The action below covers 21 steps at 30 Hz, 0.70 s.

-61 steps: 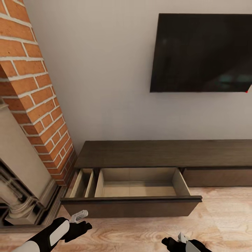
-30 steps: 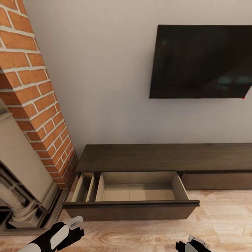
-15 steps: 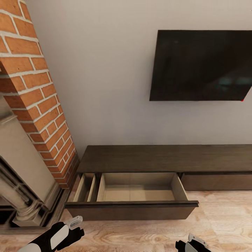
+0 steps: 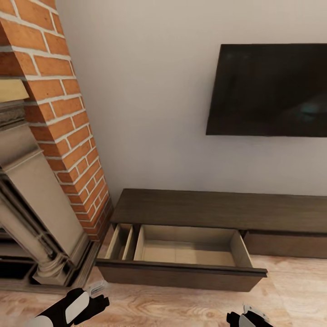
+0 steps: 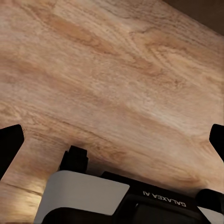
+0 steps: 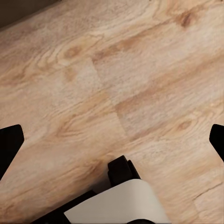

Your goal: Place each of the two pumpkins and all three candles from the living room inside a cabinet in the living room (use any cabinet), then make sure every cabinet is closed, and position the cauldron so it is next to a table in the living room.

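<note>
Both arms hang low over a pale wood-plank floor (image 4: 181,309), the left tool (image 5: 112,135) and the right tool (image 6: 112,135) each spread wide with nothing between the black fingertips (image 5: 9,144) that frame the wrist views. From the head camera the left tool (image 4: 97,287) shows as a black-and-white forearm ending in a pale tip, the right tool (image 4: 250,315) as a dark shape at the lower edge.

Just beyond them stands the cabinet (image 4: 218,209), a long low unit of dark-brown wood with flat, handleless fronts, set against a plain off-white wall. Its left drawer (image 4: 181,272) is pulled out and bare inside (pale beige lining, one narrow compartment at the left and one wide one beside it); the drawer to its right appears shut. A red-brick chimney (image 4: 63,122) with a carved stone fireplace surround (image 4: 32,213) rises to the left, and a flat black television (image 4: 272,91) hangs on the wall above the cabinet.

No pumpkin, candle, cauldron or desk can be seen here. The step in hand seems to be the gap between opening the drawer and filling it: nothing has yet gone in. The next move would likely call for turning the base away to find and fetch the first pumpkin or candle, then returning to this open drawer.
</note>
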### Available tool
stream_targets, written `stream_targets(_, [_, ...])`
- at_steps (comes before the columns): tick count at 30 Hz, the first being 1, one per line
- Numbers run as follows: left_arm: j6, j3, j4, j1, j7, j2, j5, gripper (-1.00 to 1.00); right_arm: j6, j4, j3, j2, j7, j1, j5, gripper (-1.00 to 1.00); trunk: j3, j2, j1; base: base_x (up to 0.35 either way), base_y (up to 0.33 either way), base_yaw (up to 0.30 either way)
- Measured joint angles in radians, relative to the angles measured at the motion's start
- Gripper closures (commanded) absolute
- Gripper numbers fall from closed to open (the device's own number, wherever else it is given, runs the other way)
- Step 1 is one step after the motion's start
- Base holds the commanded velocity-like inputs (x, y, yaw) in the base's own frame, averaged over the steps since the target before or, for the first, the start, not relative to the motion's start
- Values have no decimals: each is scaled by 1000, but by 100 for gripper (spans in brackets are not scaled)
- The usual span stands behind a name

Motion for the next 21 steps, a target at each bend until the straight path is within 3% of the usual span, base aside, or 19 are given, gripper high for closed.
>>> stream_targets(9, [0,1,-1,0,0,1,1,-100,-5,0,0,1,0,0,0,-100,28,63,-35,0,0,284])
stream_targets(21, [0,6,-8,0,-2,2,6,-100,-4,0,0,3,0,1,1,-100,28,63,-35,0,0,291])
